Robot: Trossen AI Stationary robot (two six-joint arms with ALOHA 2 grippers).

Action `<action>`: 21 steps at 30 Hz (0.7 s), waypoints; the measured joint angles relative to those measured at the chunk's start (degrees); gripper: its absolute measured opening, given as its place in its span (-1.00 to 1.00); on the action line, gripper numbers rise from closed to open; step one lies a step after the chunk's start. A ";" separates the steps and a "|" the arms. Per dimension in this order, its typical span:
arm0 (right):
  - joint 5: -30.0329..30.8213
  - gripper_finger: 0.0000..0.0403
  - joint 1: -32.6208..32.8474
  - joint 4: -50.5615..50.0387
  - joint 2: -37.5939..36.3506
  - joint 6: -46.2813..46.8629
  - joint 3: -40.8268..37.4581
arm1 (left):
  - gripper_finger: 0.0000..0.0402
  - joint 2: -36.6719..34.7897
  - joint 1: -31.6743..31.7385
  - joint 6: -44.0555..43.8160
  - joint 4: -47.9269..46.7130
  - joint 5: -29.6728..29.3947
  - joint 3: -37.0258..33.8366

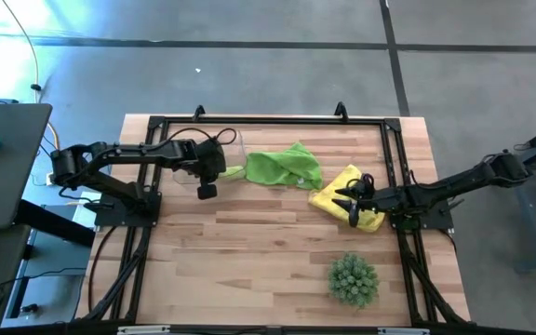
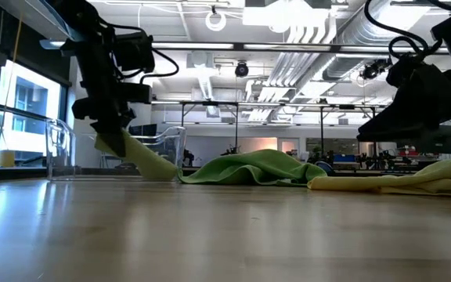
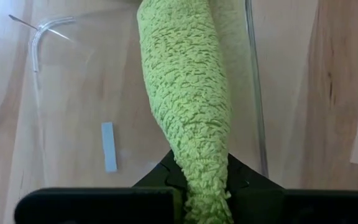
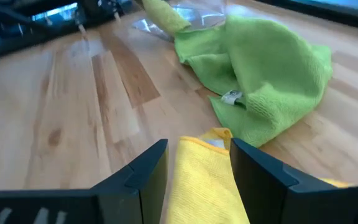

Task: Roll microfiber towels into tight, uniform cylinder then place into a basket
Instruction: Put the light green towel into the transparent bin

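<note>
Nubby cloth towel (image 3: pixel 188 112), smooth wooden table (image 1: pixel 249 251)

A light wooden plank desk (image 1: pixel 249 251) stands on a grey concrete floor (image 1: pixel 249 65) crossed by dark seams. Beyond it, an open workshop hall shows white ceiling ducts (image 2: pixel 319 31), bright ceiling lights, a tall window (image 2: pixel 22 117) at the side, and black metal frames (image 2: pixel 249 110) farther back

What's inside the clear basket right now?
One end of a rolled lime green towel, shut in the left gripper, hangs over the basket. Its clear floor shows only a small pale label; the part under the towel is hidden.
</note>
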 joint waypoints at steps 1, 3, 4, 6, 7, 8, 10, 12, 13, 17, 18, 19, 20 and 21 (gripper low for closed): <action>0.00 -0.18 0.00 0.02 0.00 -1.49 0.00 | -0.90 -0.01 0.00 0.27 0.06 -0.06 0.00; 0.00 -0.18 0.00 0.00 0.00 -4.20 0.00 | -0.90 -0.02 0.00 0.45 -0.02 -0.10 0.00; -0.02 -0.18 0.00 0.02 0.00 -5.40 0.00 | -0.90 -0.02 0.00 0.44 -0.18 -0.09 0.00; -0.02 -0.18 0.00 0.01 0.00 -7.37 -0.02 | -0.90 -0.02 0.00 0.46 -0.87 -0.03 0.00; -0.02 -0.18 0.00 0.01 0.00 -8.16 -0.02 | -0.90 -0.02 0.00 0.46 -1.30 -0.01 0.00; -0.02 -0.18 0.00 0.00 0.00 -8.77 -0.02 | -0.90 -0.02 0.00 0.43 -1.73 -0.01 0.00; -0.02 -0.18 0.00 0.02 0.00 -9.63 -0.02 | -0.90 -0.03 0.00 0.39 -2.56 0.00 0.01; -0.02 -0.18 0.00 0.02 0.00 -10.17 -0.02 | -0.90 -0.04 0.00 0.37 -3.64 0.01 0.02; -0.02 -0.18 0.00 0.02 0.00 -10.16 -0.02 | -0.90 -0.04 0.00 0.35 -3.87 0.01 0.02; -0.02 -0.18 0.00 0.02 0.00 -10.03 -0.04 | -0.90 -0.04 0.00 -0.20 -3.94 0.03 0.02; -0.02 -0.18 0.00 0.02 0.00 -10.03 -0.04 | -0.90 -0.05 0.00 -0.22 -3.92 0.03 0.02; -0.04 -0.18 0.00 0.01 0.00 -10.03 -0.04 | -0.90 -0.05 0.00 -0.21 -3.92 0.03 0.02; -0.03 -0.18 0.00 0.02 0.00 -10.03 -0.04 | -0.90 -0.05 0.00 -0.20 -3.97 0.03 0.02; -0.04 -0.18 0.00 0.02 0.00 -10.03 -0.04 | -0.90 -0.06 0.00 -0.20 -4.12 0.00 0.02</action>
